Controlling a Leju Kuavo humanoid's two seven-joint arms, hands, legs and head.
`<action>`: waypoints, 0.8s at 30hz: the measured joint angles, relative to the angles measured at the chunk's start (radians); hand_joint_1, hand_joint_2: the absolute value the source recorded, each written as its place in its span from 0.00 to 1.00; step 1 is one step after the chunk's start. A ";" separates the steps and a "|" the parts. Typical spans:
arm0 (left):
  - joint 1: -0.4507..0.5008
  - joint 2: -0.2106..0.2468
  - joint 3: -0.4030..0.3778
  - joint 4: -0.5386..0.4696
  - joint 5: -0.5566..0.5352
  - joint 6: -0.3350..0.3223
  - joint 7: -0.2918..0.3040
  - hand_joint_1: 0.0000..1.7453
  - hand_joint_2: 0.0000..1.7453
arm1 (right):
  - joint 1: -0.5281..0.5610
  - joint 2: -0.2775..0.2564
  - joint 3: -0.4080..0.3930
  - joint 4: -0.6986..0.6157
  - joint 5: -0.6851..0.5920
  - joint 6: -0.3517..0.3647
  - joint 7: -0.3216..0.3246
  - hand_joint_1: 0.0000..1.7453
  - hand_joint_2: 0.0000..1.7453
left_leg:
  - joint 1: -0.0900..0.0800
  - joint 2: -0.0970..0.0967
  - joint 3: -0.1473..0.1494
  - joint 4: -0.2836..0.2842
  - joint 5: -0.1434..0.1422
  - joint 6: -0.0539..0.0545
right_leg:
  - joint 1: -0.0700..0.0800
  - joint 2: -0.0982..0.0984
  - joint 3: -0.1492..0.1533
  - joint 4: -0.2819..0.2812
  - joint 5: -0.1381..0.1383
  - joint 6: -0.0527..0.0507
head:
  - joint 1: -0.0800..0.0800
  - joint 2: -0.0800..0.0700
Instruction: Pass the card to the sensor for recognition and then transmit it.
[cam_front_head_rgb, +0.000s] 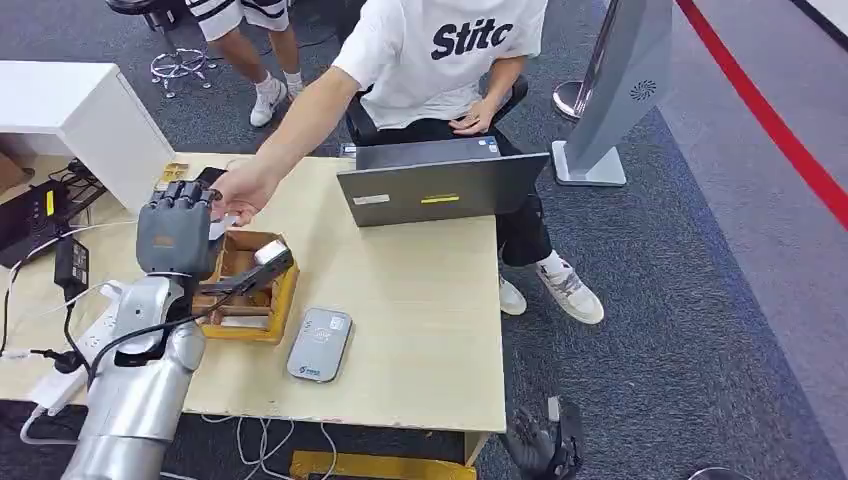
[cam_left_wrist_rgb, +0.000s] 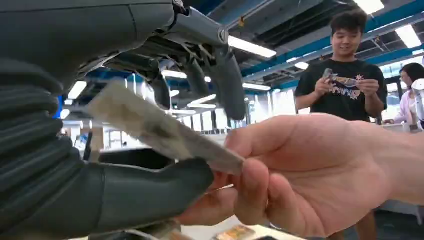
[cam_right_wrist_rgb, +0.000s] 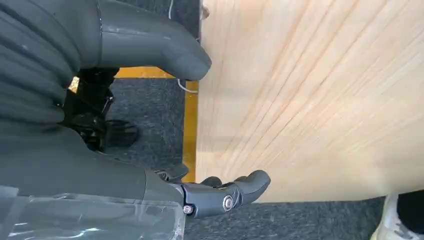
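While the seated person's hand pinches the far end of the pale flat card, the robot's grey left hand has its near end between open thumb and dark fingers, raised over the wooden tray; judged best to close on the card before they let go. Right hand hangs beside the light wooden table, fingers loosely apart, holding nothing; grey card sensor and open grey laptop sit nearby, neither blocking the handover.

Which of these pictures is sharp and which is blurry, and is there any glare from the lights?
Head view: evenly lit and sharp, with soft shadows under the laptop on the table. Left wrist view: the card and the person's hand are close and soft; ceiling lights glare white. Right wrist view: the right hand is slightly blurred, and the wood is washed pale.
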 joint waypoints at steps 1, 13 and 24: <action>-0.014 0.000 -0.002 0.009 -0.031 -0.001 0.014 1.00 1.00 | -0.001 0.001 0.008 0.001 -0.007 0.000 -0.003 0.00 1.00 | 0.000 0.000 0.000 0.000 0.000 0.000 | 0.000 0.000 0.000 0.000 0.000 0.000 | 0.000 0.000; 0.111 -0.061 -0.027 -0.135 -0.126 0.047 -0.024 1.00 1.00 | 0.003 0.001 0.055 0.003 -0.085 -0.002 -0.049 0.00 1.00 | 0.000 0.001 0.000 0.000 -0.001 0.000 | 0.000 0.002 -0.001 0.000 0.000 0.000 | 0.000 0.000; 0.317 -0.078 -0.123 -0.217 -0.126 0.061 -0.046 1.00 1.00 | 0.016 0.000 0.055 0.003 -0.108 -0.002 -0.066 0.00 1.00 | 0.000 0.001 0.000 0.000 -0.001 0.000 | 0.000 0.001 -0.001 0.000 0.000 0.000 | 0.000 0.000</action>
